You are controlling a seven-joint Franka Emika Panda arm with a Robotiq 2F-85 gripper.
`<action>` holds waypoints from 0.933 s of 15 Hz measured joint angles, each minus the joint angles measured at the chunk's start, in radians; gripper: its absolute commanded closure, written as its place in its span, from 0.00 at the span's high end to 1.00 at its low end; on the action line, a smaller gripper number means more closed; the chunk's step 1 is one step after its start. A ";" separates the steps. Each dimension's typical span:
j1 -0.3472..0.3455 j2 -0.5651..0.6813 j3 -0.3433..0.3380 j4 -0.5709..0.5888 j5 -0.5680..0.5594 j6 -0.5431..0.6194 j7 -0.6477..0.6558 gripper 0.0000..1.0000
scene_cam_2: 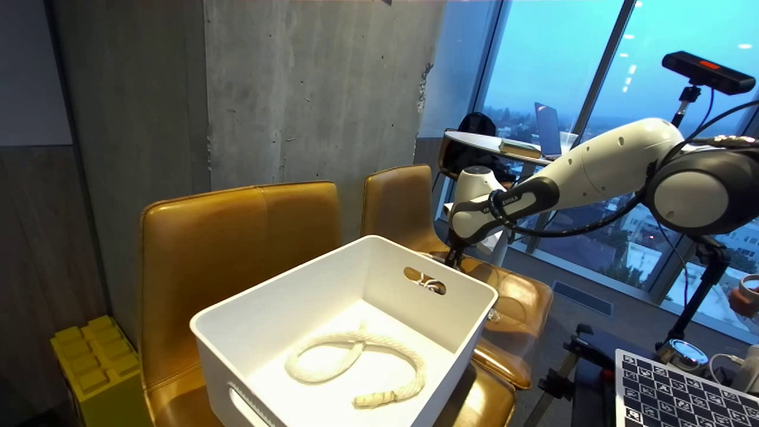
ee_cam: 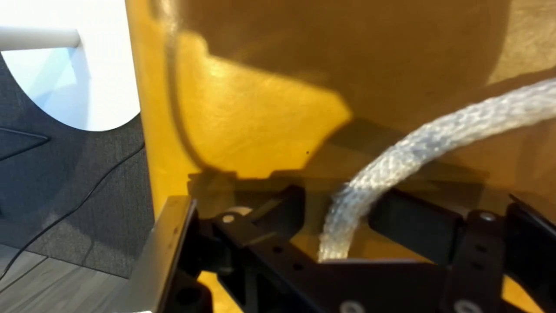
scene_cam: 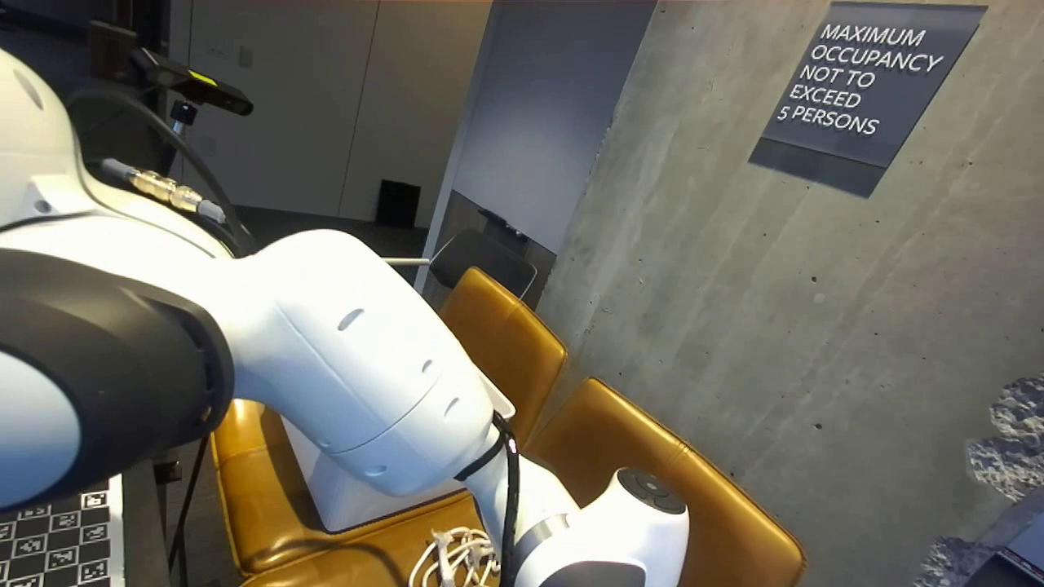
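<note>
Rope of thick white braid (ee_cam: 402, 158), one length, curves down across the wrist view and passes between the two black fingers (ee_cam: 284, 213) of one dark linkage gripper (ee_cam: 335, 208). The fingers stand apart: a gap shows between the rope and one finger, so the rope is not pinched, while on its other side it runs close beside the second finger; whether those touch, I cannot tell. Behind the rope spreads one smooth tan leather seat (ee_cam: 260, 117), and two tan leather chairs (scene_cam_2: 240, 255) show in both exterior views, along with one white jointed robot arm (scene_cam: 383, 383).

In an exterior view, one tangled bundle of off-white cords (scene_cam: 445, 554) lies on a chair seat near the arm's lower end; its strands cannot be counted, and whether the gripper's rope belongs to it does not show. One open-topped white plastic bin (scene_cam_2: 332, 281), with two cut-out handles visible, stands on a chair. Inside it lies what looks like a single length of thick cream rope (scene_cam_2: 375, 400), looped once.

Further out, both exterior views show one black-and-white patterned board (scene_cam_2: 682, 391), and each has one black bar-shaped camera (scene_cam_2: 705, 70) on a stand. Singly seen are a yellow studded plastic box (scene_cam_2: 109, 397), a round white table (scene_cam_2: 476, 140) bearing one open laptop (scene_cam_2: 547, 127), and a dark grey rectangular sign (scene_cam: 869, 90) with five lines of white lettering on one bare concrete wall (scene_cam: 718, 285).
</note>
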 measured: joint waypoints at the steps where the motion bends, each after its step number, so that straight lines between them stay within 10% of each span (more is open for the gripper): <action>1: -0.001 0.009 -0.004 0.009 -0.001 0.000 0.006 0.08; 14: 0.040 -0.145 -0.040 -0.072 -0.001 -0.033 0.029 0.00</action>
